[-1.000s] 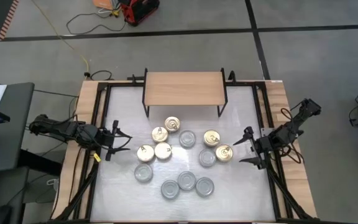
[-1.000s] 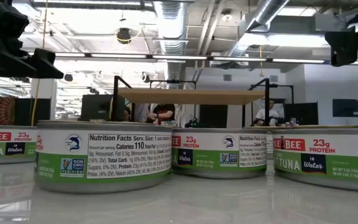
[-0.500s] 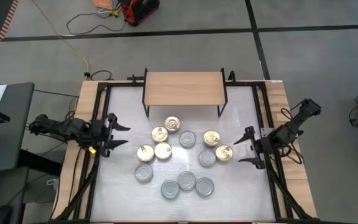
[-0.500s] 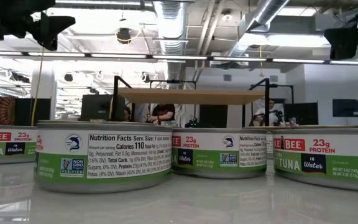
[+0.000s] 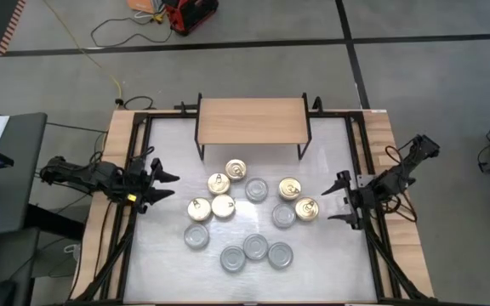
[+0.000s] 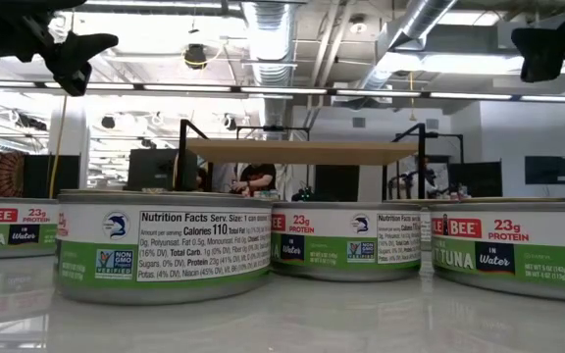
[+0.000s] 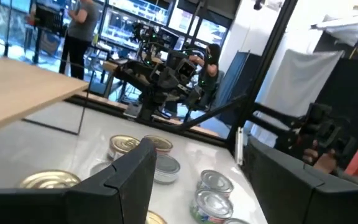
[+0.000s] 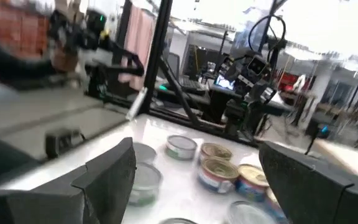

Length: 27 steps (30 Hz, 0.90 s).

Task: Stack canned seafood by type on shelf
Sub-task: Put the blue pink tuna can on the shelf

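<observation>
Left gripper [image 5: 162, 187] has risen near table's [image 5: 321, 255] left edge, fingers apart.

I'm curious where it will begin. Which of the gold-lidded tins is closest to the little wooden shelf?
The gold-lidded tin at the top of the cluster, just in front of the shelf. The other five gold tins, and all the silver ones, lie farther from it.

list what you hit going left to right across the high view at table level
left pincer → gold-lid tin → gold-lid tin beside the shelf → silver-lid tin → gold-lid tin on the right → right pincer
</observation>
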{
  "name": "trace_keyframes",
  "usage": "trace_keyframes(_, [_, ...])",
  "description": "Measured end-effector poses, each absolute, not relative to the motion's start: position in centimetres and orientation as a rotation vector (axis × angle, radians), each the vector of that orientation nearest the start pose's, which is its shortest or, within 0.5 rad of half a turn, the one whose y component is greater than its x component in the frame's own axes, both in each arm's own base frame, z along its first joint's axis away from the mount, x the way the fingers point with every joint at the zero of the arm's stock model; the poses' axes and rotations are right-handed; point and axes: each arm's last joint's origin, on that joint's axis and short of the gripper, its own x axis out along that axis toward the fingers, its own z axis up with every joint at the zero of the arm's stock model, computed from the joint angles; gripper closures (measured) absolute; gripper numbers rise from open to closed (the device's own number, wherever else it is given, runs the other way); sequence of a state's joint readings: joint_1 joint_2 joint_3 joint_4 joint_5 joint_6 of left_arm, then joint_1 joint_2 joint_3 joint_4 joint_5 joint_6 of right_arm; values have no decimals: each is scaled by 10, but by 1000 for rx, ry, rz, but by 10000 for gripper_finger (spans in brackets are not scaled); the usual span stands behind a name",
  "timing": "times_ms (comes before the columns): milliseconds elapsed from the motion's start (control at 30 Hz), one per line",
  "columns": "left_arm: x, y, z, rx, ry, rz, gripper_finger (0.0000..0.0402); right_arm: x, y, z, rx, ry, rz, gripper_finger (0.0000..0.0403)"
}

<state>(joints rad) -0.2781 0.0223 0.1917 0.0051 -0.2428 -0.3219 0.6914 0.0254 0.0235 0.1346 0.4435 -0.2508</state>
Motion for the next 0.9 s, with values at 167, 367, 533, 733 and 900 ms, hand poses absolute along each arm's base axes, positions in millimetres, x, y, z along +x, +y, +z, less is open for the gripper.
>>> trace_keyframes(167, [81, -16, 226, -370, -163, -56, 168, 80, 50, 189, -94, -192, 229, 40])
trace_keyframes(367, [81, -13, 227, -280, -173, 24, 168, 78, 49, 197, -43, -264, 221, 40])
trace_keyframes(533, [80, -10, 225, -297, -170, 151, 168, 78, 48, 198, -34, -279, 220, 40])
trace_keyframes(733, [80, -10, 225, -297, -167, 164, 168, 77, 48, 200, -7, -287, 227, 40])
trace_keyframes(900, [81, -10, 224, -335, -164, 149, 168, 73, 48, 211, 108, -391, 328, 40])
